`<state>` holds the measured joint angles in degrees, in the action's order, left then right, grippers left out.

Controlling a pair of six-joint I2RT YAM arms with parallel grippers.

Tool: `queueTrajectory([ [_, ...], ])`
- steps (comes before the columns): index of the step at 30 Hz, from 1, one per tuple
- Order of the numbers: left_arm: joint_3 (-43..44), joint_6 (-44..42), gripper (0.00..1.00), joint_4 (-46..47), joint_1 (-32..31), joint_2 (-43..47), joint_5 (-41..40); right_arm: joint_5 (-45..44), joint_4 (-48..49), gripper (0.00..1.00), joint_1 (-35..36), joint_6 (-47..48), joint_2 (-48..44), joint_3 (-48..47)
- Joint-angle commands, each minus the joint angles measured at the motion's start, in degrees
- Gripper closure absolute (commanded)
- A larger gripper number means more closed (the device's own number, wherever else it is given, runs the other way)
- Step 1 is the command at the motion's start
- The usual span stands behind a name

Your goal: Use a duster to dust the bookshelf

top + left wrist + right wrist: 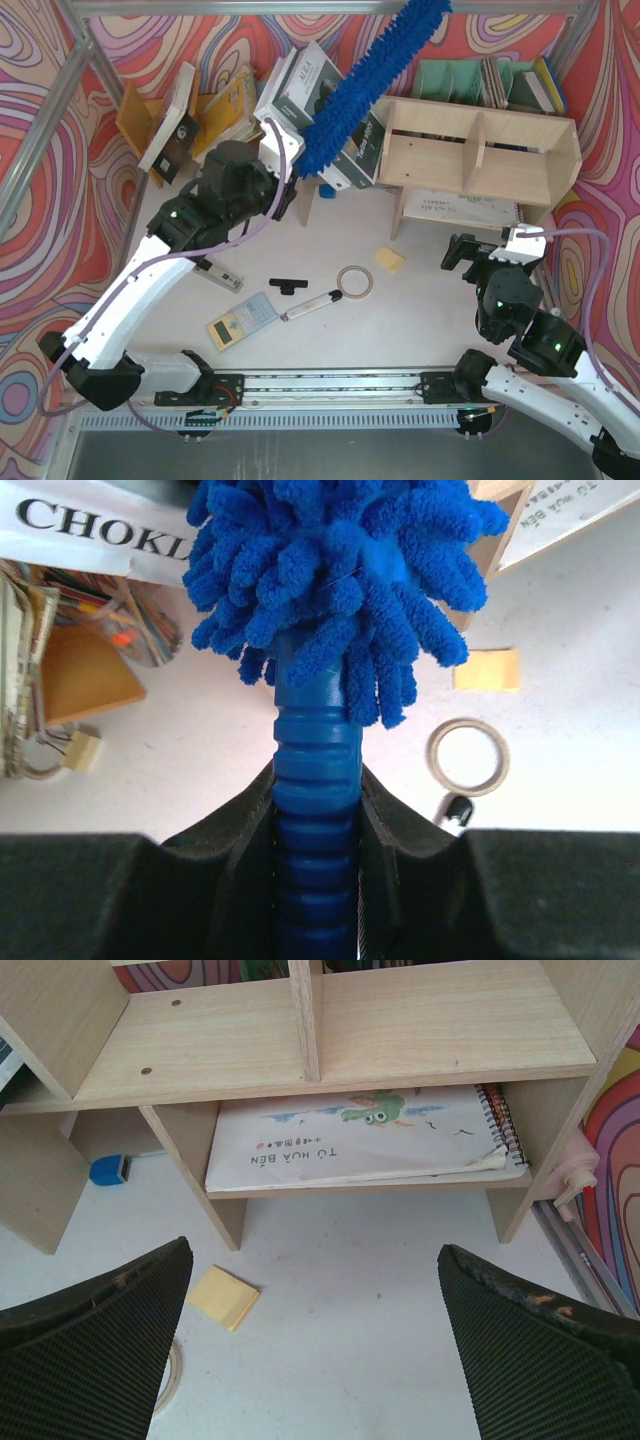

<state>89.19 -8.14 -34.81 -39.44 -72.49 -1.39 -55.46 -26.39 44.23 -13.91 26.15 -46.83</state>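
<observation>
My left gripper (290, 195) is shut on the ribbed blue handle (317, 780) of the duster (372, 75). The fluffy blue head slants up and to the right, above the books and past the left end of the bookshelf (480, 150); I cannot tell whether it touches the wood. In the left wrist view the strands (340, 570) fill the top. My right gripper (470, 250) is open and empty, high over the table in front of the bookshelf (340, 1035). A spiral-bound book (360, 1135) lies on the lower shelf.
Books and boxes (300, 95) lean at the back left, more books (490, 80) behind the shelf. On the table lie a yellow sticky pad (390, 259), a tape ring (355, 281), a calculator (241, 320), a pen (310, 305) and a black clip (287, 285).
</observation>
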Motion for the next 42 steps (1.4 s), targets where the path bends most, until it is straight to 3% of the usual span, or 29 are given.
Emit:
queueTrajectory([
  [1, 3.9, 10.2, 1.00, -5.9, -5.0, -3.4, -11.8, -0.4, 1.4, 0.03, 0.0, 0.9, -0.5, 0.5],
  [11, 7.4, 21.4, 1.00, -6.2, -15.9, -6.0, -32.1, -0.4, 1.5, 0.02, 0.1, 0.9, -0.8, 0.5],
  [17, 14.9, 30.7, 1.00, -15.0, -19.9, -11.7, -39.5, -0.3, 1.6, 0.03, 0.1, 1.0, -0.8, 0.6],
  [28, 29.9, 37.0, 1.00, -25.4, -26.4, -24.0, -42.0, -0.3, 1.8, 0.02, 0.1, 1.2, -1.0, 0.6],
  [34, 30.0, 33.9, 1.00, -21.3, -27.4, -24.9, -39.2, -0.3, 1.8, 0.02, 0.1, 1.2, -1.2, 0.7],
  [42, 28.8, 35.6, 1.00, -20.1, -27.9, -24.5, -41.7, -0.2, 2.0, 0.02, 0.0, 1.2, -1.4, 0.8],
])
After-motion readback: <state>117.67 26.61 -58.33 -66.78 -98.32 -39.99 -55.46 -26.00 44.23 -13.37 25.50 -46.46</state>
